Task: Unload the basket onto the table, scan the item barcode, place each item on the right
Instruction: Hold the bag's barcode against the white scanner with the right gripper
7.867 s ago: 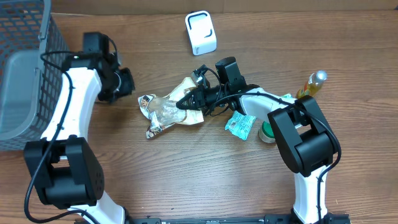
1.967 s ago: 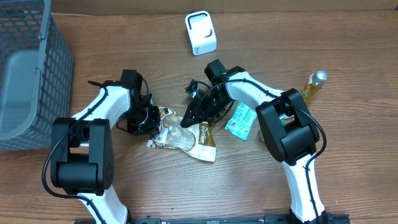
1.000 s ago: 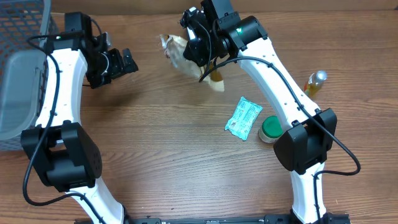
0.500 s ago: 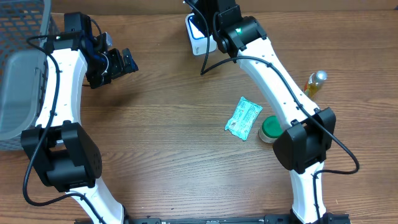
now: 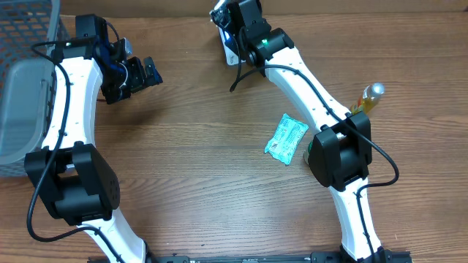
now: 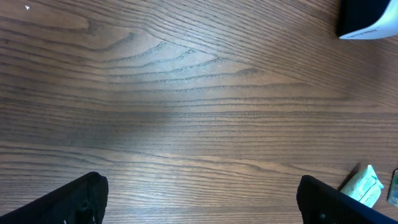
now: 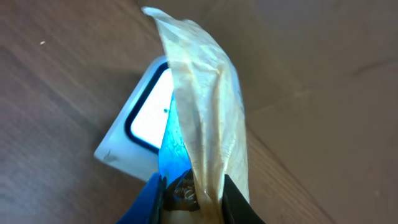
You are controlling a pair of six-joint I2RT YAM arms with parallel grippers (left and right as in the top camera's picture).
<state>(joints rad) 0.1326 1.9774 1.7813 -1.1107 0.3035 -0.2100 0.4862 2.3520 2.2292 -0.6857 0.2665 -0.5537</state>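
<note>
Here, your right gripper [image 7: 193, 200] clamps one end of the packet [image 7: 211, 93], its long axis running straight out from the fingers across the scanner [image 7: 148, 119]; your left gripper [image 6: 206, 200] gapes empty.

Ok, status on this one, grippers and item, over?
Left gripper open, empty. Right gripper shut on crinkly translucent tan snack bag, held over white box-shaped scanner. Nothing seen between them.

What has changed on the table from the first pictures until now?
The right gripper took the snack bag from the table's middle and carried it to the far edge, above the white scanner. The left gripper opened and moved a little toward the far edge. The teal packet and bottle stayed.
</note>
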